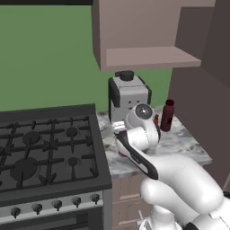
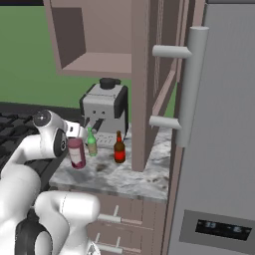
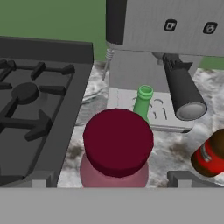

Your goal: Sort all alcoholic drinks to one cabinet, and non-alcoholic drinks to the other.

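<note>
Left base view: I see the dark maroon bottle (image 1: 167, 115) standing upright on the marble counter (image 1: 188, 143), to the right of the coffee machine (image 1: 127, 95). No writing is legible on it. The arm rises from the lower right, bends at the elbow, and reaches forward toward the counter in front of the coffee machine; its wrist blocks my sight of the hand. The stove (image 1: 47, 148) occupies the left, and an open wall cabinet (image 1: 143, 56) hangs above the counter.

Right base view: I see three bottles on the counter in front of the coffee machine. The pink bottle (image 2: 76, 152) carries a white label; the text on it is too small to read. Just beside it, to the right, stands the slim green bottle (image 2: 91, 142) with a pale label. Further right, apart from both, stands the amber-brown bottle (image 2: 119, 148) with a red label, near the cabinet side panel (image 2: 142, 84). The wrist sits directly above the pink bottle, hand pointing forward and down.

Hand view: the dark red cap of the pink bottle lies close below the camera, centred between the fingers. The gripper (image 3: 111, 183) stands at full spread and holds nothing. The green bottle's neck rises just behind the cap, at the machine's drip tray (image 3: 157, 111). The amber-brown bottle shows at the right edge.
</note>
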